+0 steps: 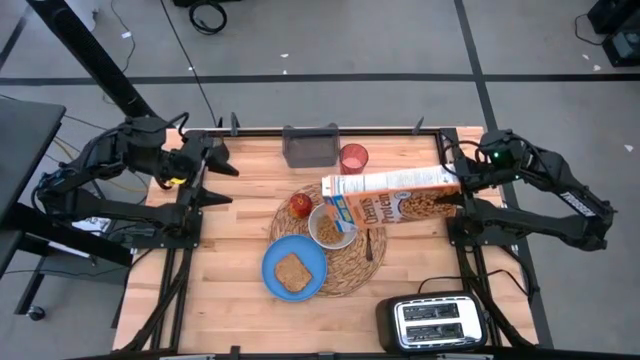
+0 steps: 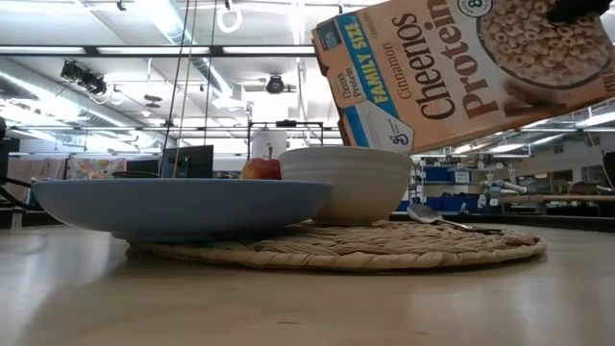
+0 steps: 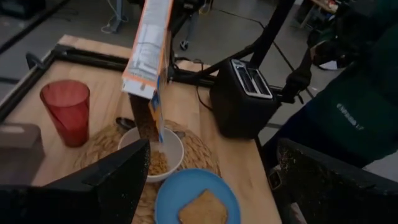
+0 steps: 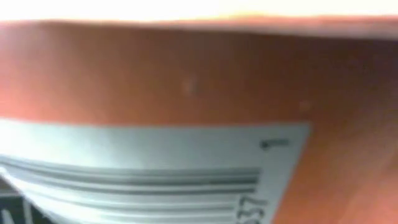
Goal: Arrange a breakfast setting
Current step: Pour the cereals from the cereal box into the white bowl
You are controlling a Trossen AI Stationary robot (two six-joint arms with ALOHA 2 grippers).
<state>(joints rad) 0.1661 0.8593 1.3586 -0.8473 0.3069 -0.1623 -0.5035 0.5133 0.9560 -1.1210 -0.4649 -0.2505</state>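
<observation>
Your right gripper (image 1: pixel 457 190) grasps the Cheerios Protein box (image 4: pixel 199 93); only the left wrist view shows cereal falling into the white bowl (image 3: pixel 163 163). Left gripper (image 1: pixel 215 172) released.

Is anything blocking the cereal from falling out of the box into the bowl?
Nothing visible. The right gripper tilts the Cheerios Protein box with its open end right over the white bowl, and cereal already lies inside.

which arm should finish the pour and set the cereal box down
Right. Its gripper already holds the Cheerios Protein box tipped over the white bowl, with cereal falling in. The left gripper is open, off by the table's far left edge, apart from the setting.
</observation>
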